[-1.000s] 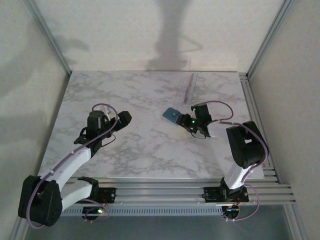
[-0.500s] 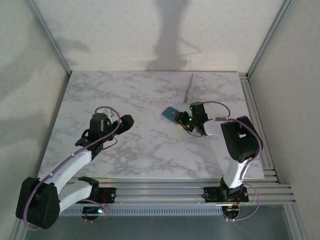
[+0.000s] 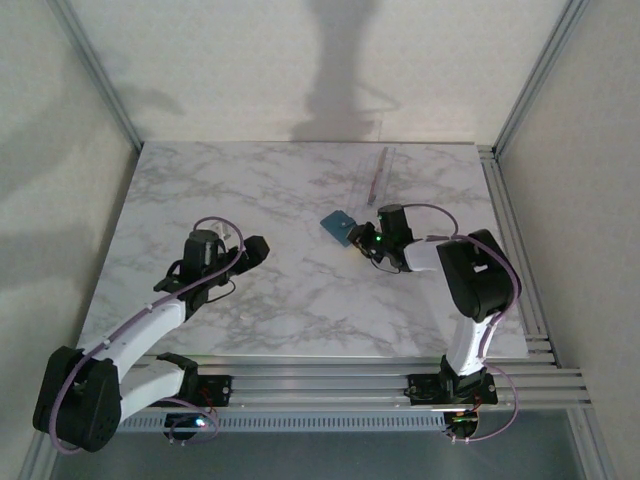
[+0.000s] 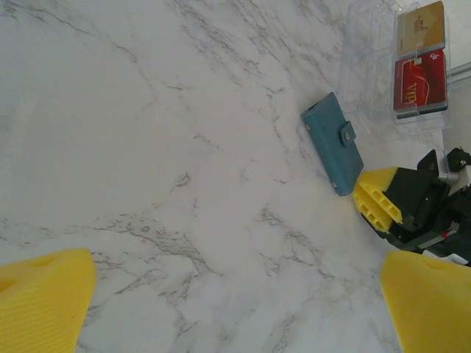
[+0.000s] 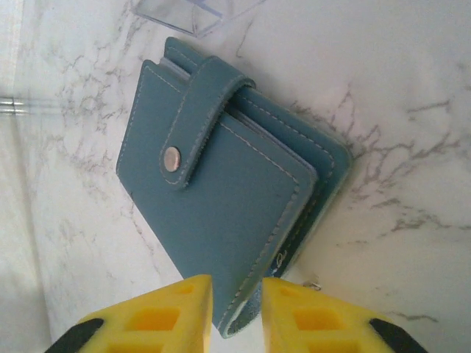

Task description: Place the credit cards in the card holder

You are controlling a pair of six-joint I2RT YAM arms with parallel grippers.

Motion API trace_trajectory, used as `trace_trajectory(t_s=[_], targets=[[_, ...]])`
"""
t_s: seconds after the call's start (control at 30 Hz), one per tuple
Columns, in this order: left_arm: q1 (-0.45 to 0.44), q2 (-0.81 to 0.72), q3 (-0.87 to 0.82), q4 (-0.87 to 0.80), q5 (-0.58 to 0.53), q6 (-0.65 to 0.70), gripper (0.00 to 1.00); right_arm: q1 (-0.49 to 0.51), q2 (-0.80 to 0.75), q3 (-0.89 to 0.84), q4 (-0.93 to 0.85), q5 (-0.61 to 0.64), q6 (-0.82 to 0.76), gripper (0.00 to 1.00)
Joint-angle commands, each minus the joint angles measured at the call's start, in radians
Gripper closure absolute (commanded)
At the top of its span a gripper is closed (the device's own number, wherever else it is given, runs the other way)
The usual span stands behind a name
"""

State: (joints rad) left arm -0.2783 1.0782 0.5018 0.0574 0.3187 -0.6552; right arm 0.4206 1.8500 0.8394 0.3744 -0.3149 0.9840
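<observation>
The clear card holder [image 3: 378,170] lies at the back right of the marble table. In the left wrist view the card holder [image 4: 372,66] has a gold credit card [image 4: 421,26] and a red credit card [image 4: 421,79] in it. A teal folding wallet [image 3: 338,224] lies snapped shut in front of it. My right gripper [image 5: 237,309] sits low at the wallet [image 5: 228,198], its yellow fingers closed in on the wallet's near corner. My left gripper [image 4: 235,309] hovers wide open over bare marble at mid-left [image 3: 255,247], holding nothing.
The marble table [image 3: 300,290] is bounded by an aluminium frame and white walls. A corner of the clear holder [image 5: 195,15] lies just beyond the wallet in the right wrist view. My right gripper's finger [image 4: 377,198] touches the wallet's [image 4: 333,143] near end.
My right gripper slid forward and left against the wallet, nudging it slightly toward the back left, and its jaws narrowed on the corner. The left arm drew back a little toward its base.
</observation>
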Motion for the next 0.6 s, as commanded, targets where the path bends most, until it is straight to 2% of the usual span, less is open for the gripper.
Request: trace_trajectory(t_s=[0.0,0.13,0.23,0.4,0.57], targets=[[-0.009,0.026,0.012,0.023,0.021,0.002,0.01,0.02,0.007,0.017,-0.022,0.03,0.017,0.72],[-0.01,0.053,0.022,0.028,0.041,-0.005,0.01,0.02,0.034,0.067,-0.078,0.042,-0.001,0.7],[-0.01,0.073,0.032,0.037,0.049,0.0,0.01,0.031,0.055,0.076,-0.037,0.025,0.026,0.71],[-0.01,0.099,0.041,0.04,0.049,-0.001,0.01,0.044,0.084,0.104,-0.005,0.04,0.047,0.82],[-0.012,0.141,0.074,0.016,0.065,0.009,0.01,0.043,0.107,0.092,0.034,0.065,0.095,0.99]])
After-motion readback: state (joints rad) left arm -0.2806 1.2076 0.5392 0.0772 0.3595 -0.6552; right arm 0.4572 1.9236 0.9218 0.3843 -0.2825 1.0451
